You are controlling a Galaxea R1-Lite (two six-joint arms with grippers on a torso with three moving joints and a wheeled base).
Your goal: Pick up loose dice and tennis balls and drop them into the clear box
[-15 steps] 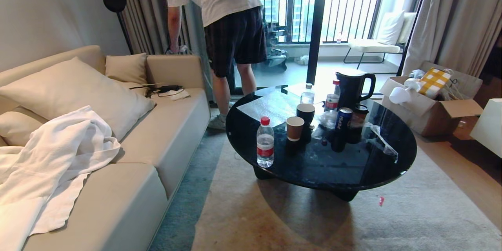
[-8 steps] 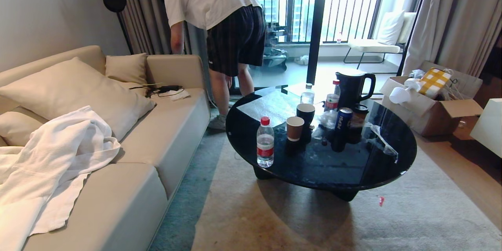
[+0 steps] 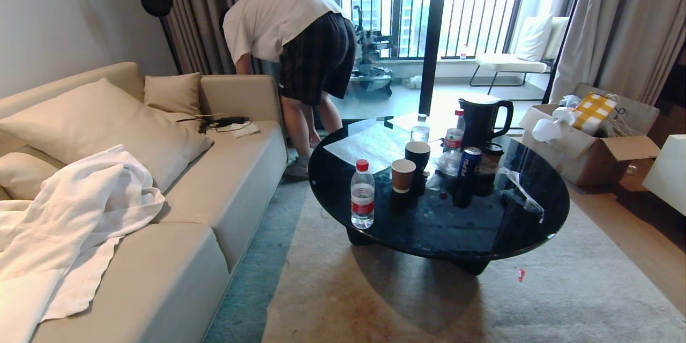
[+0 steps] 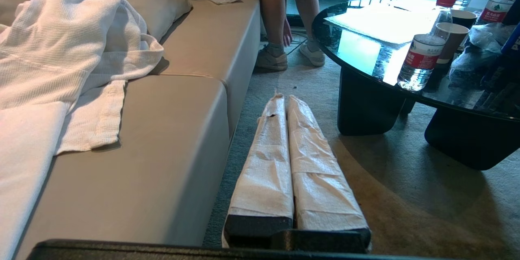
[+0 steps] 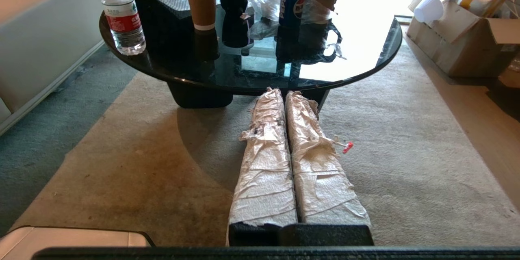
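The dice, the tennis balls and the clear box are out of view in all three views. My left gripper (image 4: 284, 98) is shut and empty; its paper-wrapped fingers (image 4: 268, 150) lie pressed together, high over the carpet between the sofa and the round table. My right gripper (image 5: 284, 92) is also shut with nothing in it, its wrapped fingers (image 5: 313, 162) pointing at the table's near edge. Neither arm shows in the head view.
A black round glass table (image 3: 514, 230) carries a water bottle (image 3: 362, 194), paper cups (image 3: 402, 175), a can (image 3: 469, 166), a kettle (image 3: 482, 118) and a flat ribbed translucent sheet (image 3: 370, 146). Beige sofa (image 3: 225, 187) with a white robe (image 3: 80, 214) at left. A person (image 3: 300, 48) bends down behind the table. Cardboard box (image 3: 589, 139) at right.
The person behind the table has bent over from standing, reaching down toward the floor beside the sofa end. Both arms and the camera have stayed still.
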